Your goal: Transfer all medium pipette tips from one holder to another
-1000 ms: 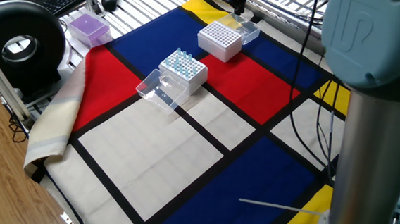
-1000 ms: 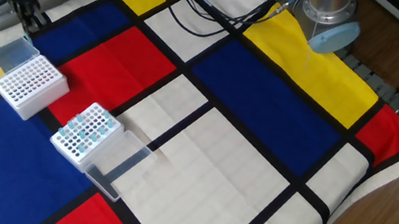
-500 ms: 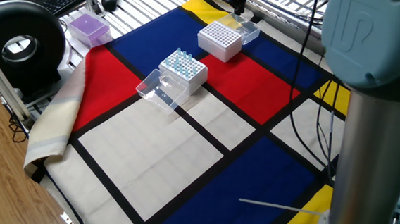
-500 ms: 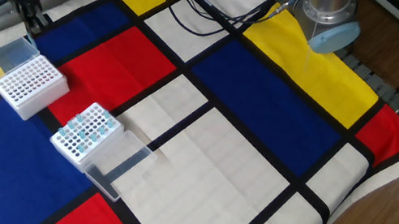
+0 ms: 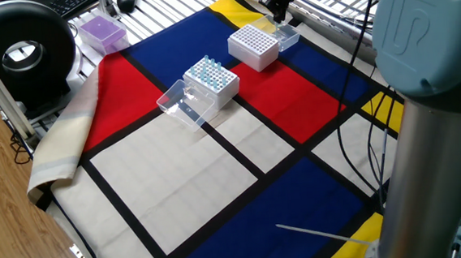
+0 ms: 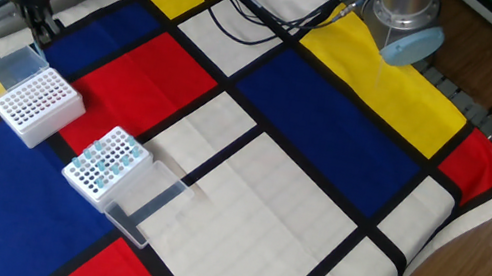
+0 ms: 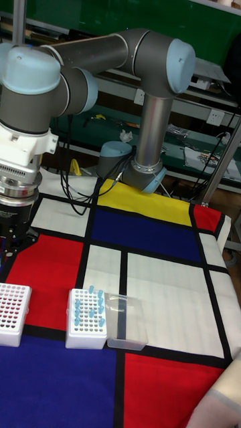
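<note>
A white rack holds the pale blue medium pipette tips, and its clear lid lies open beside it. The same tip rack shows in the other views. To its far side stands a second white rack, its holes looking empty and its clear lid hinged back. My gripper hangs just beyond that second rack, over its lid. The dark fingers sit close together, and a pale blue tip shows at their ends.
A chequered cloth of red, blue, yellow and white covers the table. Black cables run across its back. A purple box and a black round device stand off the cloth's corner. The arm's base rises at the far edge.
The gripper has shifted very slightly sideways above the open lid of the empty rack. Both racks and the tips stay where they were.
</note>
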You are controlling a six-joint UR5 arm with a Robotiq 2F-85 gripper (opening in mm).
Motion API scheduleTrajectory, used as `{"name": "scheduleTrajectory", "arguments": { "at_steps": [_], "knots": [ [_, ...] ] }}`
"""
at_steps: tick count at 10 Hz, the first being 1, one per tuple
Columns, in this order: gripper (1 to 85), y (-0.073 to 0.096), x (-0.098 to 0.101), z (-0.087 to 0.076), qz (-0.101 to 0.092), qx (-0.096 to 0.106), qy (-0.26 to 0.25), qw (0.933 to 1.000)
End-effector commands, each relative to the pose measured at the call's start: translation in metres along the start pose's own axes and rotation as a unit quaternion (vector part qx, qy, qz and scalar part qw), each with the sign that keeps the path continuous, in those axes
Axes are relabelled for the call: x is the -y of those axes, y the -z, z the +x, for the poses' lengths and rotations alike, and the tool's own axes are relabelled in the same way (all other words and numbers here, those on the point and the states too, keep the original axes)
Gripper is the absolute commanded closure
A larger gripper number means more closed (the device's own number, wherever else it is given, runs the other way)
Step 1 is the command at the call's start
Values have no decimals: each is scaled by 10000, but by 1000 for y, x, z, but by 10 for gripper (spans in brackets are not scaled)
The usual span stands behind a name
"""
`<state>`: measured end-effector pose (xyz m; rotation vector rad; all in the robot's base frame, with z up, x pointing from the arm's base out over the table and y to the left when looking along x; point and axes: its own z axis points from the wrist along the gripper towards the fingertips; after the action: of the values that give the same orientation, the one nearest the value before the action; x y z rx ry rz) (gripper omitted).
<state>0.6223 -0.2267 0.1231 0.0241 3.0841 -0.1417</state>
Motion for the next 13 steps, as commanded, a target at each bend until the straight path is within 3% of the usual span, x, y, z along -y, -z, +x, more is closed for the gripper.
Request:
{"name": "scheduleTrajectory", "arguments": {
  "at_steps": [1, 4, 13],
  "knots": [
    [837, -3, -2, -3, -23, 61, -4, 10000],
    [837, -3, -10, -1, -160, 35, -111, 9998],
    [837, -10, -7, -5, -161, 89, -43, 9998]
  ]
}}
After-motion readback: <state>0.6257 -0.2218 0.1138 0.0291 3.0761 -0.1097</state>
